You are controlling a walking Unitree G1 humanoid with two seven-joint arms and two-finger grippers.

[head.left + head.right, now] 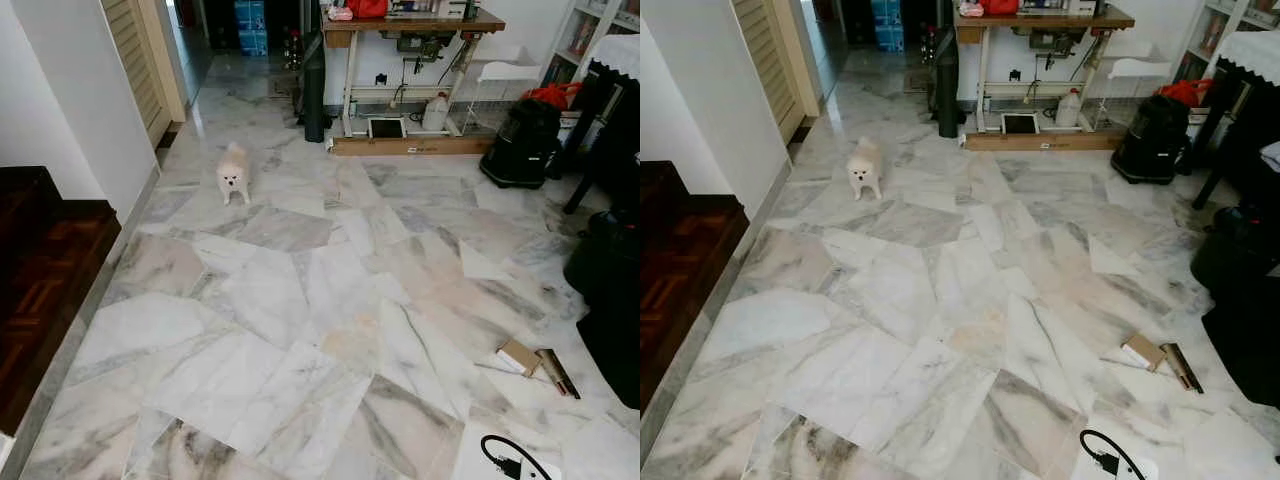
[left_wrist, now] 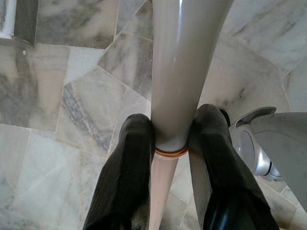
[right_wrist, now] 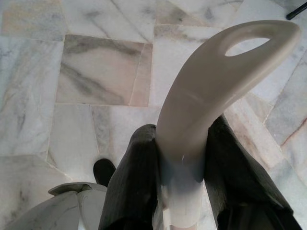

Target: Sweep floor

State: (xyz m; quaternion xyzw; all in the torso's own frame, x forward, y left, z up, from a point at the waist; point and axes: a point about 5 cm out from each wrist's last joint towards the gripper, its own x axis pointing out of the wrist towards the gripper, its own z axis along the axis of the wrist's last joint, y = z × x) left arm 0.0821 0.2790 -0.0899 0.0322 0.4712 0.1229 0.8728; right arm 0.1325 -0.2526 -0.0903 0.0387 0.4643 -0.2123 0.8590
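While the left gripper [image 2: 170,136] is pinching a beige pole [image 2: 180,72] between its fingers [image 2: 132,163], the right gripper [image 3: 180,158] is clamping a curved handle [image 3: 216,81] with a hanging loop. Both are hanging over the marble floor [image 1: 300,300]. Far left, a dog [image 1: 233,172] is standing; near right, a cardboard scrap [image 1: 520,357] is lying.

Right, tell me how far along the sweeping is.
Done: both tools look gripped. The left pincer is shut on a beige pole, seemingly the broom; the right pincer is shut on a cream looped handle. In hand: nothing swept yet that I can see. Left: the cardboard scraps on the marble floor; mind the small white dog.
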